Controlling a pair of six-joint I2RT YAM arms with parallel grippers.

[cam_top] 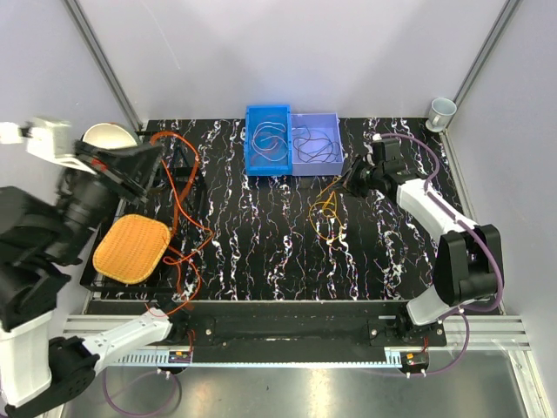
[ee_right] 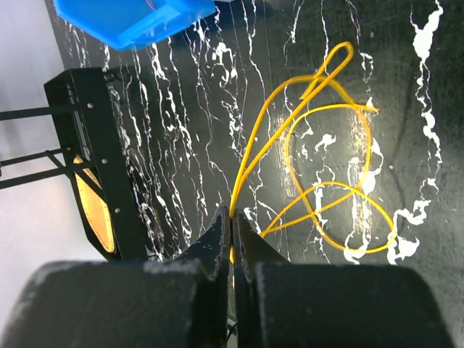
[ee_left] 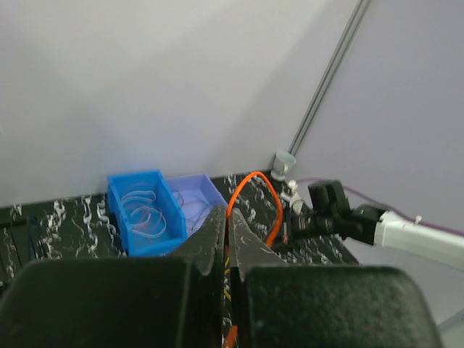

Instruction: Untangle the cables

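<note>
Nearest the overhead lens, the left arm is raised high and blurred, and its left gripper [ee_left: 225, 217] has its fingers pressed together on the orange cable [ee_left: 254, 175], which rises out of the tips in a narrow arch. In the top view the same orange cable hangs from the raised gripper at the left of the table and trails down in loose curves past the black rack toward the near edge, some of it lying on the table top. Well apart from it, right of centre, the yellow cable [ee_right: 249, 161] lies as a few overlapping loops on the black marbled table [cam_top: 261, 252]. One strand of it runs up into the right gripper [ee_right: 232, 217], whose fingers are closed on it well above the surface. At the back of the table two bins stand touching side by side: the blue bin [cam_top: 251, 139] holds pale loops [cam_top: 268, 144], and the lavender bin [cam_top: 338, 144] to its right holds dark loops [cam_top: 315, 148]. A yellow woven pad [cam_top: 130, 248] rests on the black rack [cam_top: 91, 277] at the left edge, with a white bowl [cam_top: 109, 135] behind it near the wall. A small cup [cam_top: 441, 111] stands in the far right corner.
</note>
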